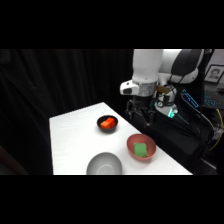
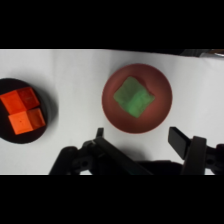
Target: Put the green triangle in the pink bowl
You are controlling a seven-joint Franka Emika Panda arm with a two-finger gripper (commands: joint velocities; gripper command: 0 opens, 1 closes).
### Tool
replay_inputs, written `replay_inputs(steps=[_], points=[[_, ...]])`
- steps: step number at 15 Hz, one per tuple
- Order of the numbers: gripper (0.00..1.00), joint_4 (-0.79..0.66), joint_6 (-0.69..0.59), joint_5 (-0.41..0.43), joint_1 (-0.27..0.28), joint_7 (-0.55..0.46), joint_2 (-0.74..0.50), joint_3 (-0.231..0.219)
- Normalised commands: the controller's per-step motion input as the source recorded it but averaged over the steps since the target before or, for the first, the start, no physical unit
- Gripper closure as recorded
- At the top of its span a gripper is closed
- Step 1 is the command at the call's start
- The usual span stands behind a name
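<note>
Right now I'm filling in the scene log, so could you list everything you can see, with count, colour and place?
table: one, white, under everything.
pink bowl: one, salmon-pink, on the table near the gripper; it holds the green triangle.
green triangle: one, bright green, lying flat inside the pink bowl.
black bowl: one, black, on the table apart from the pink bowl; it holds the orange-red pieces.
orange-red pieces: a cluster, exact count unclear, inside the black bowl.
grey bowl: one, grey, at the table's near edge in the side view, nothing visible inside.
gripper: one, black fingers apart, holding nothing, above the table beside the pink bowl.
arm: one, white, reaching in from the upper right.
</note>
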Motion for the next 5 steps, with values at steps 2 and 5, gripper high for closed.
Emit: replay_inputs(steps=[2, 5], points=[[0.00, 0.13, -0.33, 0.102, -0.051, -0.10, -0.27, 0.000], [0.00, 0.15, -0.30, 0.093, -0.056, -0.09, -0.22, -0.002]])
